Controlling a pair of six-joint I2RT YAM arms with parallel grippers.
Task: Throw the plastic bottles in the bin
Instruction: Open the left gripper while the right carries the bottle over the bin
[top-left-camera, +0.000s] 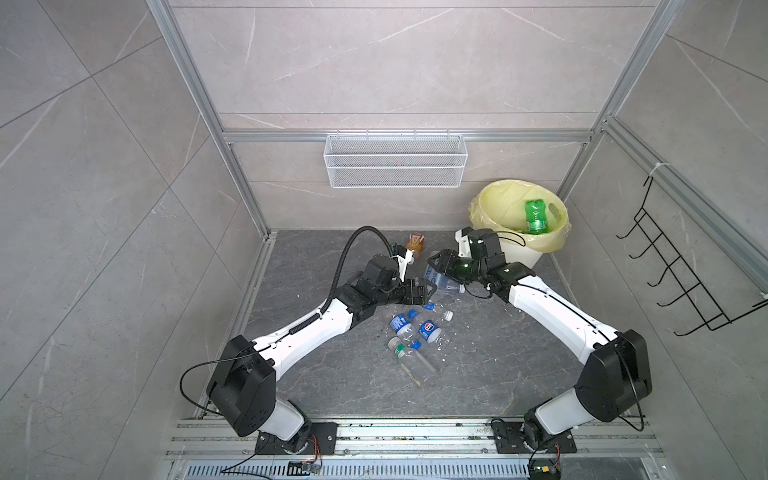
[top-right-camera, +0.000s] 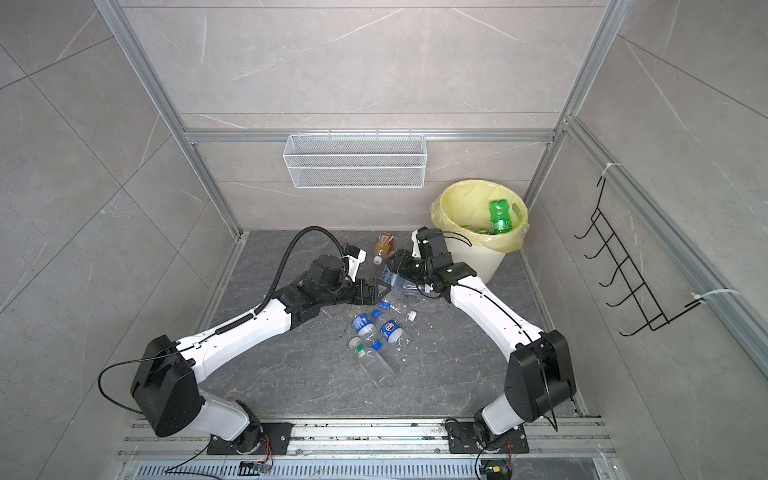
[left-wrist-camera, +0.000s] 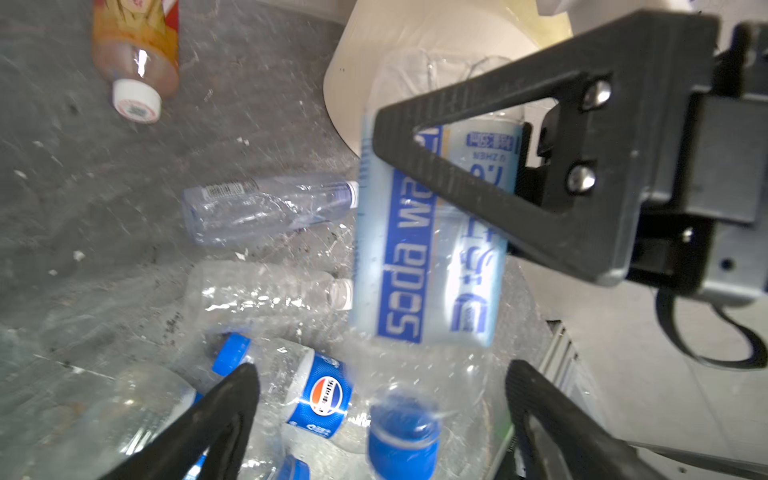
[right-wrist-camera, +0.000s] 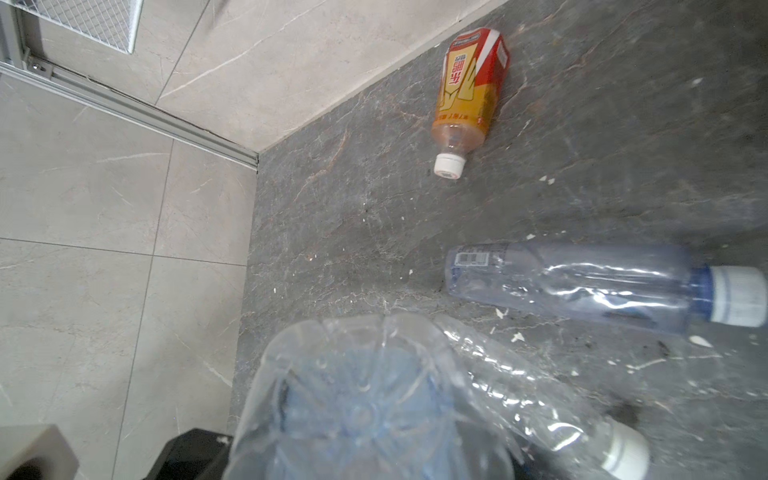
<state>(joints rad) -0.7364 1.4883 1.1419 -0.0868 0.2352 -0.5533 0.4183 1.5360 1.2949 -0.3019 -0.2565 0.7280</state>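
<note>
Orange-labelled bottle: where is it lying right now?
In both top views the orange-labelled bottle lies on the dark floor by the back wall, near the middle, left of the bin.

Place: robot test cell in a lab, mocked up as tiled room.
Frame: bare alu extrusion posts & bars (top-left-camera: 407, 136).
Walls: grey marble-look panels (top-left-camera: 374, 62) set into frame.
Floor: dark stone-look slab (top-left-camera: 478, 374).
Mounts: 2 arms (top-left-camera: 299, 336) bolted to slotted rails (top-left-camera: 415, 436) at front.
Wiring: loose cables, small exposed board (top-left-camera: 307, 467) by rails.
Fittings: mesh basket (top-left-camera: 395, 166) hooked on bar; black wire rack (top-left-camera: 673, 282) zip-tied to frame.
</note>
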